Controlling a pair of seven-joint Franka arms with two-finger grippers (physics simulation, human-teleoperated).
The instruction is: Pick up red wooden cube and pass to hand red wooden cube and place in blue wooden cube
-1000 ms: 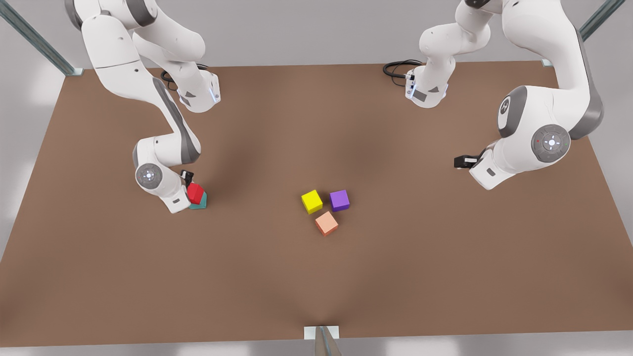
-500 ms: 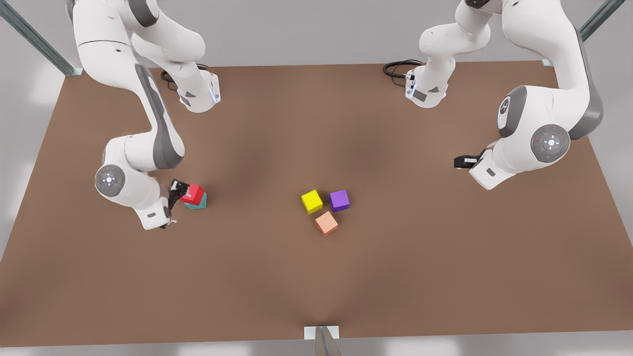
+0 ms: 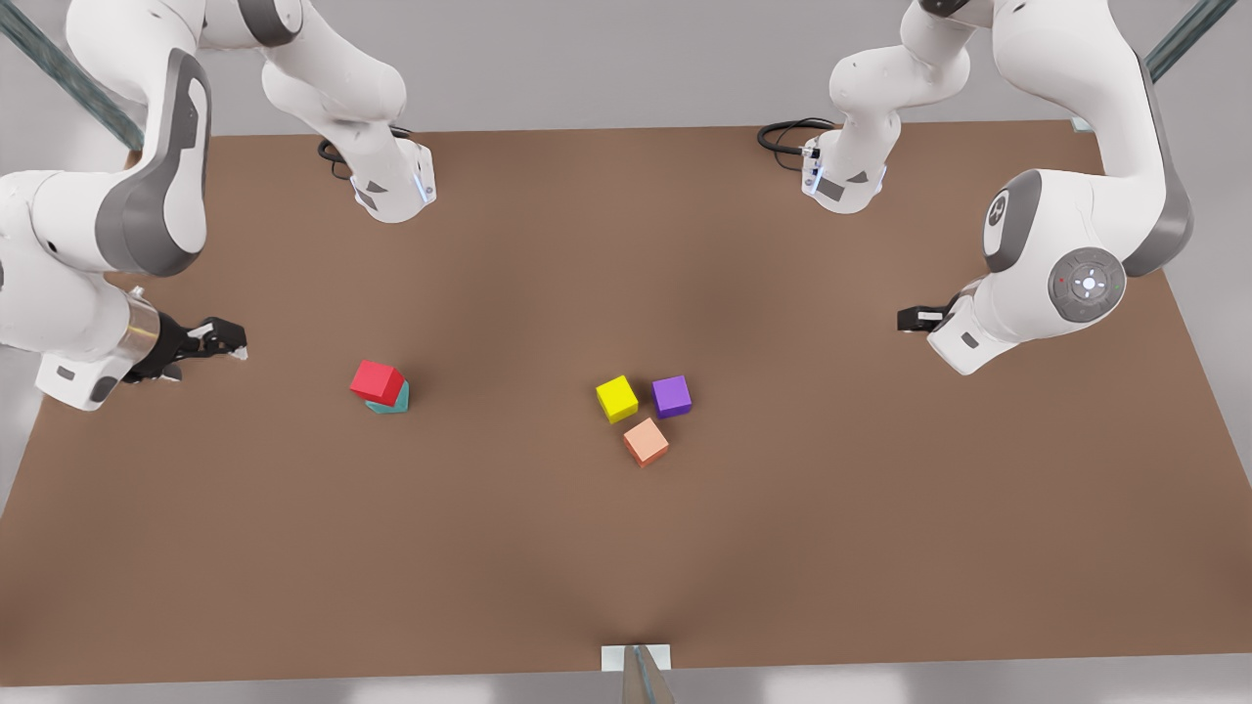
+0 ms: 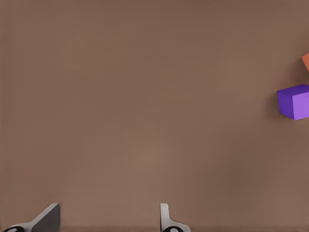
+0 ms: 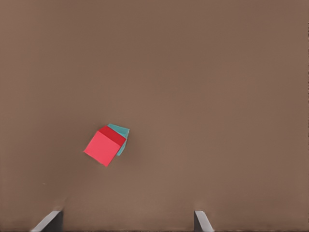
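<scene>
The red wooden cube [image 3: 377, 381] rests on top of the teal blue wooden cube [image 3: 397, 402], slightly turned and offset from it, left of the table's centre in the front view. The right wrist view has the same stack, red wooden cube [image 5: 103, 147] over blue wooden cube [image 5: 121, 134]. My right gripper [image 3: 231, 340] hangs open and empty well to the front view's left of the stack; its fingertips [image 5: 49, 221] stand wide apart. At the front view's right, my left gripper [image 3: 911, 319] waits, open [image 4: 106, 222] above bare table.
A yellow cube [image 3: 616, 398], a purple cube [image 3: 672, 395] and a salmon-orange cube [image 3: 646, 441] sit clustered at the table's centre. The purple cube [image 4: 293, 102] also lies ahead of my left gripper. Both arm bases stand at the brown table's [image 3: 626, 548] far edge.
My right gripper let go of the red cube on the teal cube and pulled away to the front view's left. The stack stays put. The left arm has not moved.
</scene>
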